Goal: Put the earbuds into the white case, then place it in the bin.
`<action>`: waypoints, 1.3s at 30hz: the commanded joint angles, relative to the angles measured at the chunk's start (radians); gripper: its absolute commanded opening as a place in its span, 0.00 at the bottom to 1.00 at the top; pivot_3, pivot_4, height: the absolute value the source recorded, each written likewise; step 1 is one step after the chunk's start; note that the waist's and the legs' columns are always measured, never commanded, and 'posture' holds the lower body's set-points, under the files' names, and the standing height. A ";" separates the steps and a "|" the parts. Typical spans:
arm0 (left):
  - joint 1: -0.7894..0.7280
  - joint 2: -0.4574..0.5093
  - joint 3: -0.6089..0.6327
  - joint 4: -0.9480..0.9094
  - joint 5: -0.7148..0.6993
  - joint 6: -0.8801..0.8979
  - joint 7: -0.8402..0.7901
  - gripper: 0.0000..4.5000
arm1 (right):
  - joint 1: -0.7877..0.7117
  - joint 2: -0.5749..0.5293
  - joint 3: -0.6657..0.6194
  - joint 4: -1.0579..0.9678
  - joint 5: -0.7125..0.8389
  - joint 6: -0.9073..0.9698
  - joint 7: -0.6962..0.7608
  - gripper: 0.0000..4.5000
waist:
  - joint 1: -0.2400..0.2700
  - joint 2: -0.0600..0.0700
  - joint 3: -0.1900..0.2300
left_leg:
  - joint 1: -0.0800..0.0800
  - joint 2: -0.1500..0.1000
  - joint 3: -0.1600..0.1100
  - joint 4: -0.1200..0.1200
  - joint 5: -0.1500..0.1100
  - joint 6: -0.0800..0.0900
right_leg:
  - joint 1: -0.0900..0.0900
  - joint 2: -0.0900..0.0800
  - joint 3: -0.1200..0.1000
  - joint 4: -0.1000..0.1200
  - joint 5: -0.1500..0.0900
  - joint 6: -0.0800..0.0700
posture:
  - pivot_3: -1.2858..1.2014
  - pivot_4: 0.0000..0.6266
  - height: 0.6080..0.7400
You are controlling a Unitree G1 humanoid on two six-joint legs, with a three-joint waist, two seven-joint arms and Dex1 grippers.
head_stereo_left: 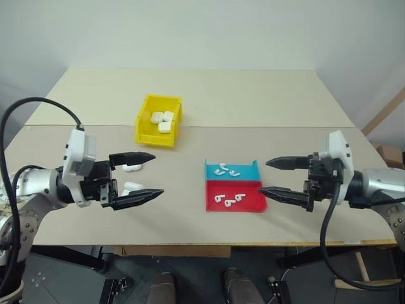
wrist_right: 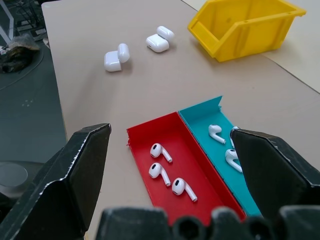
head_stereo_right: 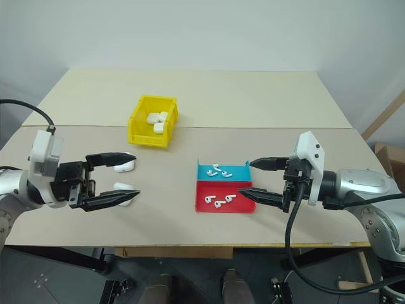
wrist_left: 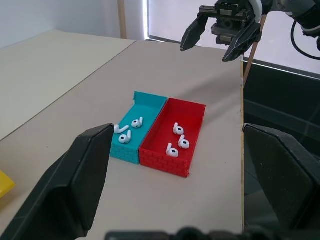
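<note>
Six earbuds [wrist_right: 162,151] lie in the flat tray [head_stereo_left: 253,166], three in its red half and three in its teal half, and two white cases [wrist_right: 116,57] stand open on the table [head_stereo_left: 253,95] between the left gripper's fingers as the head views show them, well apart from the tray. The yellow bin [head_stereo_left: 158,120] sits farther back on the table and already holds what look like three closed cases. Both tools are released: the left gripper [head_stereo_left: 147,175] and the right gripper [head_stereo_left: 281,176] hover above the table with jaws spread wide, grasping nothing. The step in hand, as I judge it, is the pick of an open white case. To do it well, the left gripper, nearest the cases, should come down over one of them, close on its body rather than its lid, and avoid nudging the other, since the two lie close together.
</note>
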 commanded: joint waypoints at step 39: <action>-0.948 0.375 -0.834 0.408 -0.480 1.029 0.883 1.00 | 0.119 0.036 -0.047 -0.190 0.015 0.056 -0.233 0.99 | -0.001 -0.002 0.000 | -0.002 -0.001 -0.002 0.001 0.000 0.000 | -0.002 0.000 0.000 0.002 0.000 0.001 | 0.52 0.24 1.00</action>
